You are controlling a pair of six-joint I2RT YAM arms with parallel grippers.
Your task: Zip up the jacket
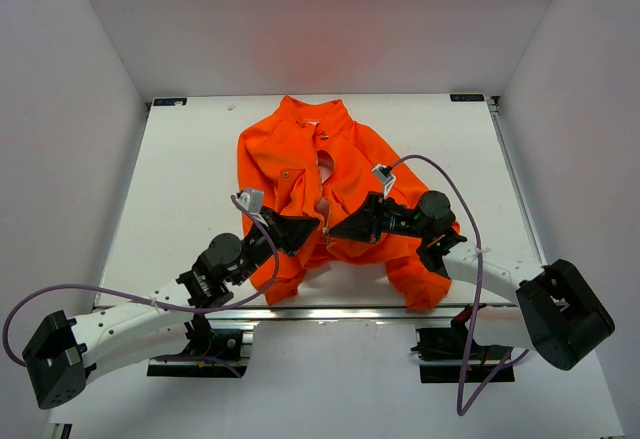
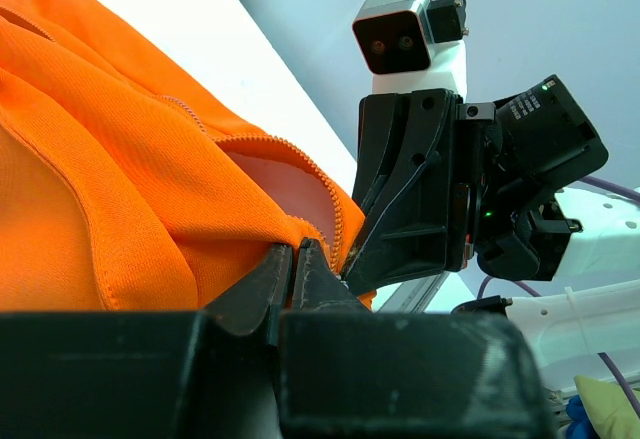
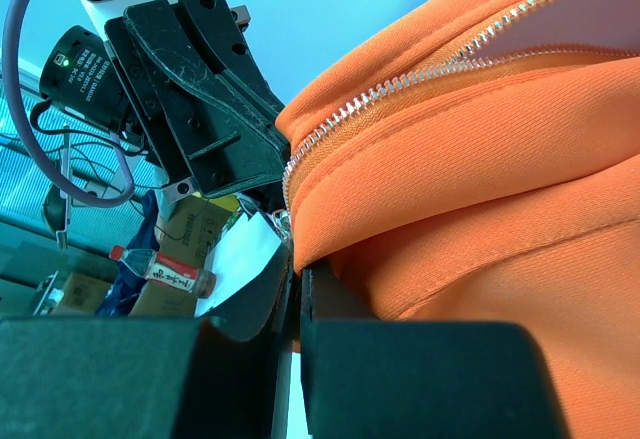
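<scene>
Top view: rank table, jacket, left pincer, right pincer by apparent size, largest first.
1. table: largest, it spans most of the view.
2. jacket: covers the middle of the table.
3. left pincer and right pincer: they look alike in size, so no ranking between them.

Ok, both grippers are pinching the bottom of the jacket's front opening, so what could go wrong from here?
1. The left gripper and right gripper sit almost tip to tip, so a small inward move could knock them together.
2. Both look shut on the jacket beside its zipper teeth; no slider is clearly gripped, so pulling may only drag the garment.
3. The pink lining gapes near the teeth and could snag.
</scene>
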